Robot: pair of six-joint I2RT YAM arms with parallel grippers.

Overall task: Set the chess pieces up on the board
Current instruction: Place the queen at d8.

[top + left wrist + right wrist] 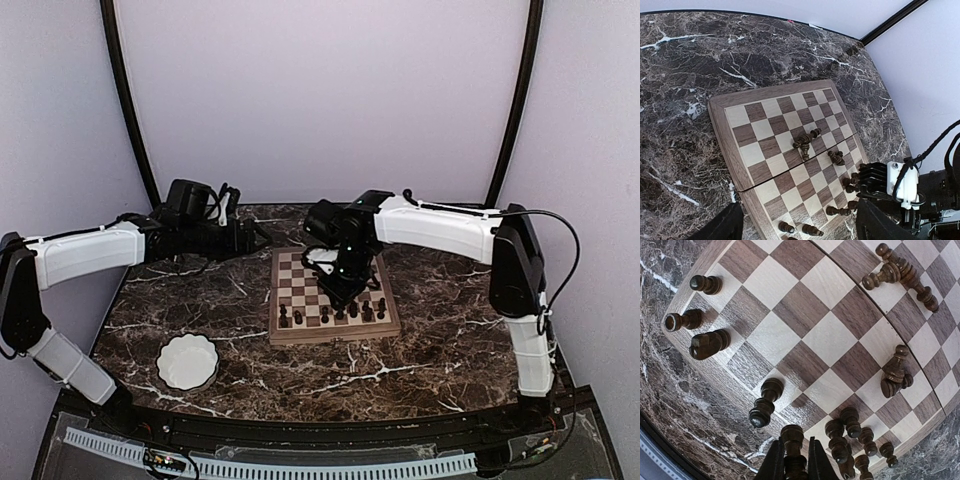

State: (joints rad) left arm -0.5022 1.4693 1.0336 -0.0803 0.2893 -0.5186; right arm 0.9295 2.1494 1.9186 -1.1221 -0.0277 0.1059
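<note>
Chess piece (791, 434) clamped in right pincer (795, 452): lower end cut off by picture edge. Chess pieces (835, 432) huddled just beside pincer: overlapping, count not tellable.

You have one board (335, 337) and one white bowl (188, 362). Chess pieces (707, 342): three standing left of the right gripper (794, 447), one beside it, one in its jaws, about three heaped ahead, one lying alone. The cluster on its right is too tight to count.

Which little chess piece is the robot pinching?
The chess piece pinched in the right gripper, by the rim of the board; all others stand or lie free.
</note>
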